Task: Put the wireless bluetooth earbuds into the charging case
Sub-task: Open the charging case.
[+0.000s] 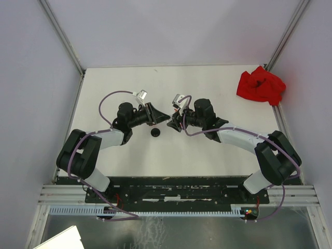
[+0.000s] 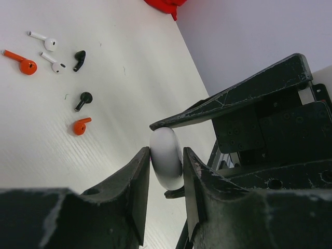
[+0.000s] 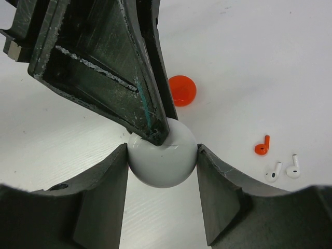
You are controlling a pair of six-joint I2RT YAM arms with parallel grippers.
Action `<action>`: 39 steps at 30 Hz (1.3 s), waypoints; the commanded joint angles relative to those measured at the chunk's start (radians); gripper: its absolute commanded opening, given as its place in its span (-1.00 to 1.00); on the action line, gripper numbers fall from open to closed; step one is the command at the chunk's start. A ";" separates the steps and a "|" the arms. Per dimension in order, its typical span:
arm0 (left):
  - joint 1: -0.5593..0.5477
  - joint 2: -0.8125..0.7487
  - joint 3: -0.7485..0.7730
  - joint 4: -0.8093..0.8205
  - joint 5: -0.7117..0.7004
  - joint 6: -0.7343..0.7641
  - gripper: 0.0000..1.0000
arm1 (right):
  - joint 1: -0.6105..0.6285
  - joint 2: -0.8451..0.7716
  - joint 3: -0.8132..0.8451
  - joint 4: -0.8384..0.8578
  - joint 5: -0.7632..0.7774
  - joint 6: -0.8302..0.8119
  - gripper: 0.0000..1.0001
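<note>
The left gripper (image 2: 166, 155) and the right gripper (image 3: 162, 151) both clamp the glossy white round case (image 3: 161, 168), while tiny comma-shaped plastic earbuds (image 2: 80, 126) lie on the white table (image 2: 114, 57), probably light, slippery, best pinched at the stem.

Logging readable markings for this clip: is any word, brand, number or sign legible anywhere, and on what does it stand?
None: no text can be read in any view.
The white round plastic case shows a blank shell.
The tiny white, black and orange-red earbuds and the crumpled red cloth carry no visible print.
</note>
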 commanded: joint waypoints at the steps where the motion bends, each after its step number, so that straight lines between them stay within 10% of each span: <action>1: -0.006 0.001 0.014 0.067 0.032 -0.033 -0.30 | -0.007 0.009 0.046 0.035 -0.018 0.008 -0.97; 8: -0.006 0.004 0.013 0.090 0.034 -0.041 -0.89 | -0.012 0.008 0.046 0.040 -0.016 0.016 -0.88; 12: -0.006 0.004 0.011 0.107 0.022 -0.050 -0.94 | -0.018 -0.010 0.055 0.029 0.012 0.052 0.05; 16: -0.005 0.009 0.012 0.117 0.001 -0.063 -0.94 | -0.024 -0.039 0.055 0.014 0.027 0.067 0.46; 27: -0.005 0.046 0.033 0.119 -0.074 -0.108 -0.94 | -0.029 -0.231 0.021 -0.059 0.299 0.228 1.00; 39: -0.005 0.100 0.021 0.273 -0.116 -0.268 -0.94 | -0.029 -0.213 0.111 -0.311 0.490 0.445 0.99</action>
